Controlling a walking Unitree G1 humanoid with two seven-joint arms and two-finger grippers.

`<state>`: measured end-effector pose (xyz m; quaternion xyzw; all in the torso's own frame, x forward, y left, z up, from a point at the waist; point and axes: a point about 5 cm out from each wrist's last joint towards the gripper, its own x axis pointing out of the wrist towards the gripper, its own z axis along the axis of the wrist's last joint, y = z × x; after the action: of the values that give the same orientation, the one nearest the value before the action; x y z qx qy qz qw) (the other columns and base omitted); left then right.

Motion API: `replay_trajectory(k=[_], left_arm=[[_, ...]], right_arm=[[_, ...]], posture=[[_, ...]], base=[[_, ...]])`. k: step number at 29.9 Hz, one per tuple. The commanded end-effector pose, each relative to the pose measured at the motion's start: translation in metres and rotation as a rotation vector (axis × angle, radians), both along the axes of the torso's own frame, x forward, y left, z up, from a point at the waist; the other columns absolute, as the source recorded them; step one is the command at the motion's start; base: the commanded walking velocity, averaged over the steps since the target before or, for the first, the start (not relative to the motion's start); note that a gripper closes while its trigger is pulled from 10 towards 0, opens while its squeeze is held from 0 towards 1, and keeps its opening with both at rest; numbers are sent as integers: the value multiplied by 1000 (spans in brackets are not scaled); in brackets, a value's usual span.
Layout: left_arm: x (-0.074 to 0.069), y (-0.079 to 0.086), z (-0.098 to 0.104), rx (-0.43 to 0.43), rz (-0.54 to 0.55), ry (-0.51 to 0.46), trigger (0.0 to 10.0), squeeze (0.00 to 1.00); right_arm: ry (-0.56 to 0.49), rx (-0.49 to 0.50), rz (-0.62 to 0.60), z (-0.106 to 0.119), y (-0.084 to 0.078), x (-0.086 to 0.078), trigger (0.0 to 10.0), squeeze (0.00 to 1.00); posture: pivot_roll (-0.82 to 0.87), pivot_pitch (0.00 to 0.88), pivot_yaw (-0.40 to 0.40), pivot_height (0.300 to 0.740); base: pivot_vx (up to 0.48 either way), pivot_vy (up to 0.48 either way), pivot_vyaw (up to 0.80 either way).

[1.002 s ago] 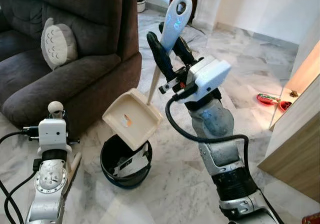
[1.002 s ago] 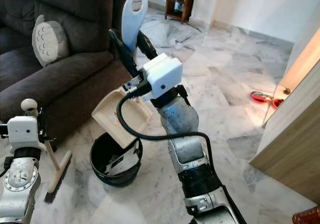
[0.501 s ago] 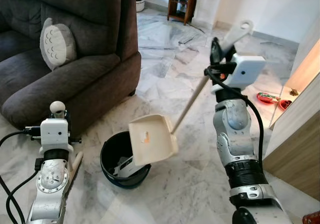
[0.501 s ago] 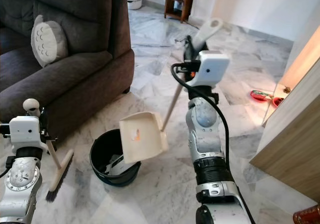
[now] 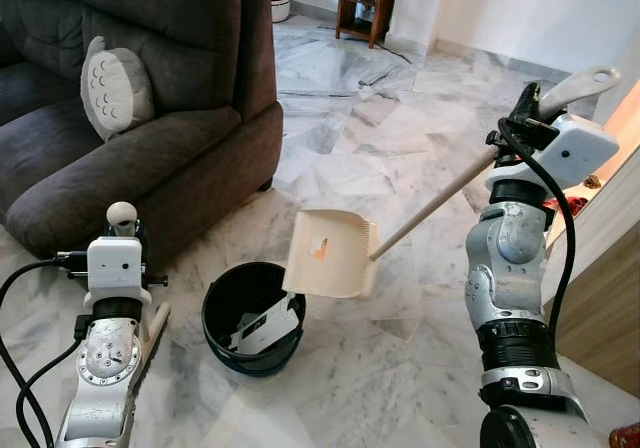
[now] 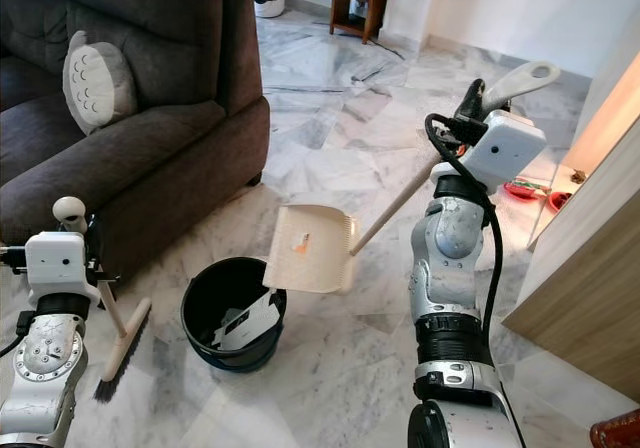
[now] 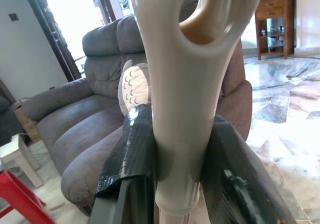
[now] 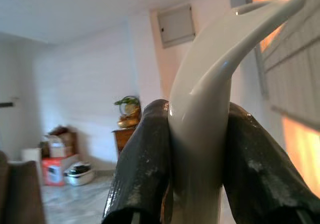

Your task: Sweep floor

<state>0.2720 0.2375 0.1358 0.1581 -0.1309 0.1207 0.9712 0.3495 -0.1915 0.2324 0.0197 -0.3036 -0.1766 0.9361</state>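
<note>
A cream dustpan [image 5: 330, 253] hangs tilted above the right rim of a black bin [image 5: 250, 318]. A small orange scrap [image 5: 320, 250] sticks to the pan. Its long wooden stick slants up to the right, where my right gripper [image 5: 530, 116] is shut on the cream handle [image 8: 200, 114]. The bin holds some paper waste. At the lower left, my left gripper [image 5: 124, 236] is shut on the cream broom handle [image 7: 182, 84]. The broom head [image 6: 122, 353] rests on the floor beside the bin.
A dark grey sofa [image 5: 150, 118] with a pale cushion [image 5: 115, 83] stands at the left, close behind the bin. A wooden cabinet [image 5: 600, 298] lines the right side, with red items [image 6: 520, 190] on the floor near it. Marble floor stretches ahead towards a small shelf [image 5: 365, 3].
My right arm has swung right, tipping the stick from upright to a slant. The dustpan moved from over the bin to its right rim. The left arm and broom stayed put.
</note>
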Motion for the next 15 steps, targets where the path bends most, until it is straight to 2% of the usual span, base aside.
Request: replay_trajectory(k=[1, 4, 6, 11, 13, 15], left_arm=[[1, -4, 16, 34, -26, -80, 10000, 0], [1, -4, 17, 33, -27, -81, 10000, 0], [2, -5, 16, 31, -30, -81, 10000, 0], [2, -7, 15, 26, -37, -79, 10000, 0], [2, -11, 12, 16, -64, -63, 10000, 0], [2, -12, 10, 12, -69, -59, 10000, 0]], right_arm=[[-83, -70, -29, 17, -1, -3, 10000, 0], [-73, -115, -63, 16, -3, -3, 10000, 0], [-45, -248, -129, 14, -6, -2, 10000, 0], [-2, -254, -130, 4, -10, 0, 10000, 0], [69, -305, -121, -12, -12, 3, 10000, 0], [91, -327, -115, -17, -12, 4, 10000, 0]], posture=[[216, 60, -13, 740], [216, 60, -13, 740], [213, 55, -15, 740], [212, 54, -17, 740], [207, 56, -21, 740], [207, 56, -21, 740]], base=[[0, 0, 0], [0, 0, 0], [0, 0, 0], [0, 0, 0], [0, 0, 0], [0, 0, 0]])
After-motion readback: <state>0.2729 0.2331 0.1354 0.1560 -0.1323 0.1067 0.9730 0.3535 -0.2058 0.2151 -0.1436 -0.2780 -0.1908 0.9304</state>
